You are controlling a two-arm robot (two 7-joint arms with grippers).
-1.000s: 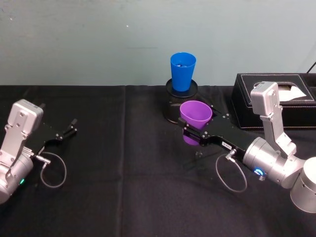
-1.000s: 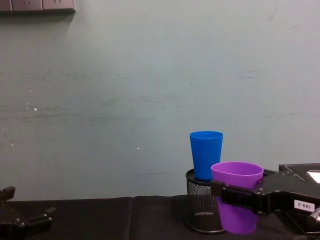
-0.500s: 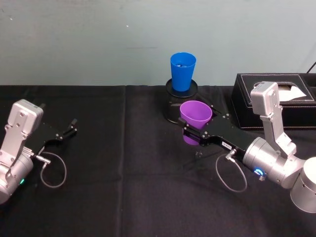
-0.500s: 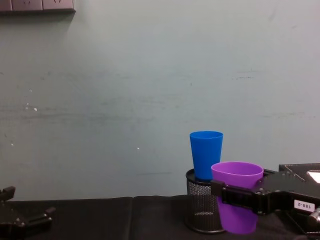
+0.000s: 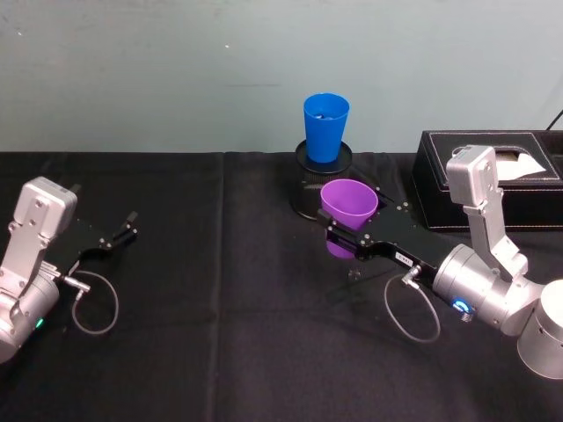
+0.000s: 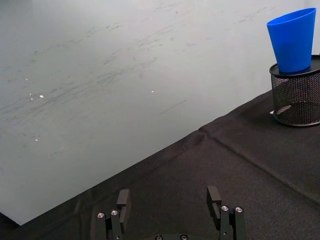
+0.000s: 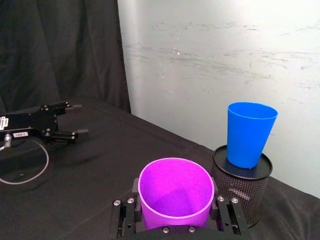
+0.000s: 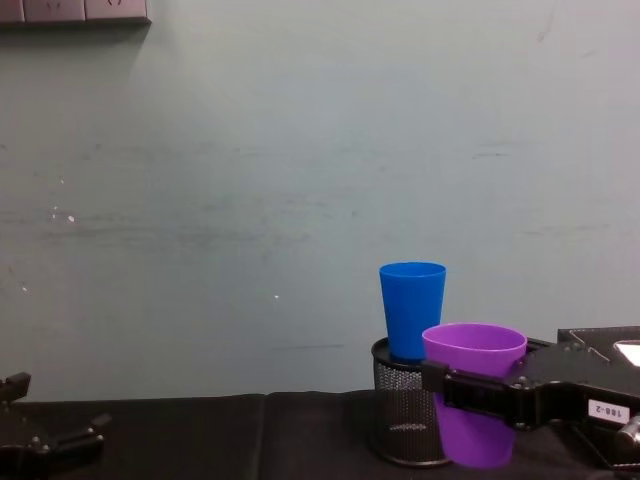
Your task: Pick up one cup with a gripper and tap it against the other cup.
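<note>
On the black surface (image 5: 220, 352), the black box (image 5: 440, 176) sits at the far right edge, close beside the right arm's elbow. A wide swing could clip it.

Near the middle of the far edge stands the mesh holder (image 8: 405, 425), and the blue cup (image 5: 325, 127) is perched on top of it, light and high. We judge this the main risk: a firm tap would topple it off its perch.

The purple cup (image 7: 175, 192) hangs just in front of the holder, its rim below the blue cup's middle. Pushed straight ahead, it would strike the mesh first, so we would raise it.

The right pincer (image 5: 354, 224) clamps the purple cup's tapered wall from both sides. It looks lifted, though we cannot be sure, and a jolt could slide it down.

The left pincer (image 6: 168, 197) rests near the left edge, spread wide and holding nothing.
</note>
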